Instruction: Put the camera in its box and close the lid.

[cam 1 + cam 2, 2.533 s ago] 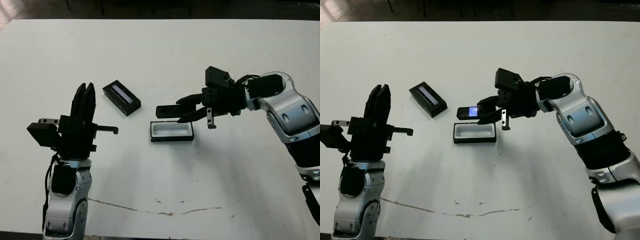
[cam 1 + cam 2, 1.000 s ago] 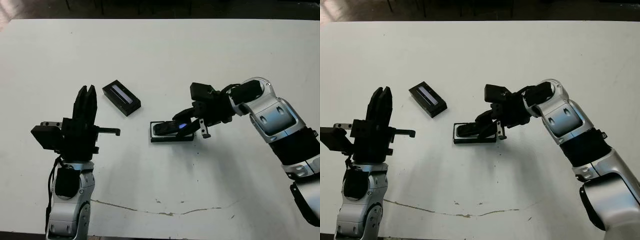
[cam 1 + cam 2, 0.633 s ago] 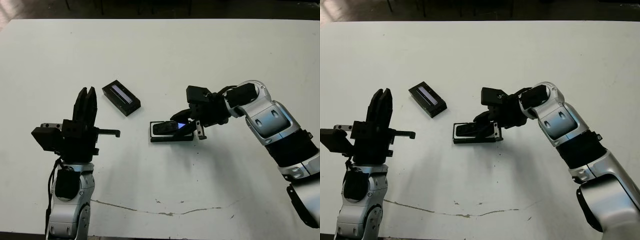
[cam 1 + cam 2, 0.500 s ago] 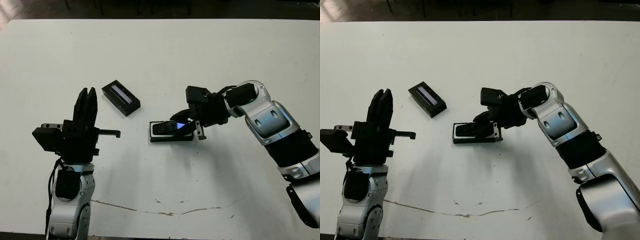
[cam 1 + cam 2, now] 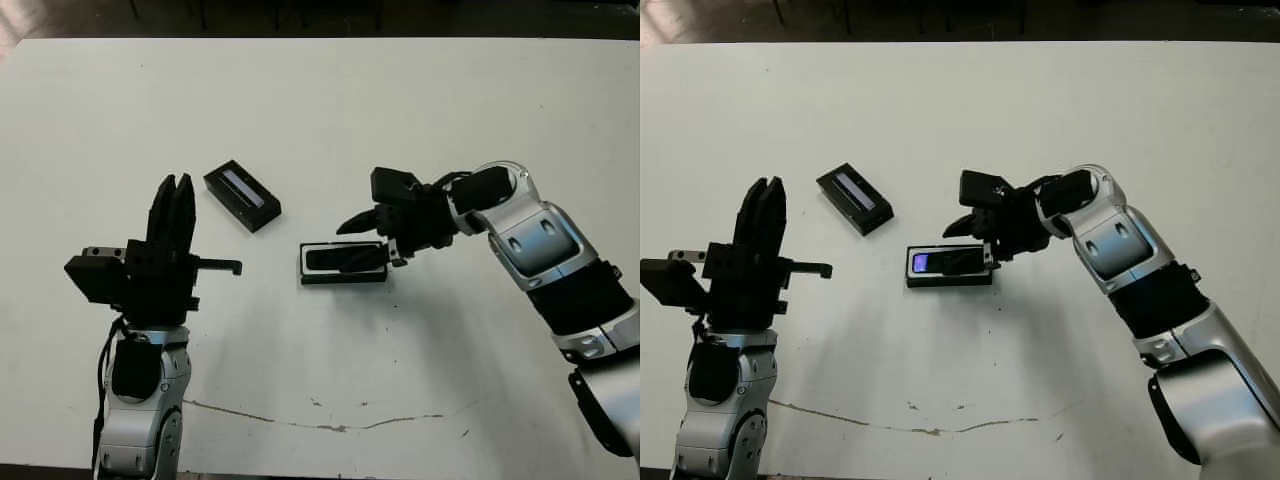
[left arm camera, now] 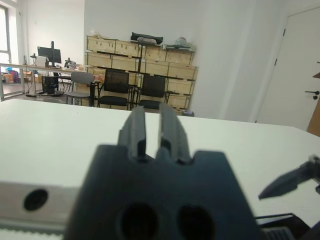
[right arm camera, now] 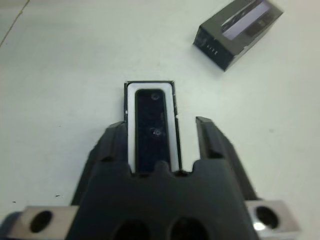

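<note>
Right tool (image 7: 152, 135) spread, empty, over near end of box (image 5: 949, 281); one camera (image 5: 948, 262) lies flat inside it. One lid (image 5: 854, 198) off, apart on white surface (image 5: 940, 110). Left tool (image 5: 172, 205) pressed together, raised, well clear

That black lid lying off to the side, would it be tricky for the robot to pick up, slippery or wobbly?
The lid looks like a rigid, box-shaped cover, so it probably won't bend. It lies flat on the table, so it is unlikely to roll or tip. Its faces look smooth, so it might slip in a pincer.
</note>
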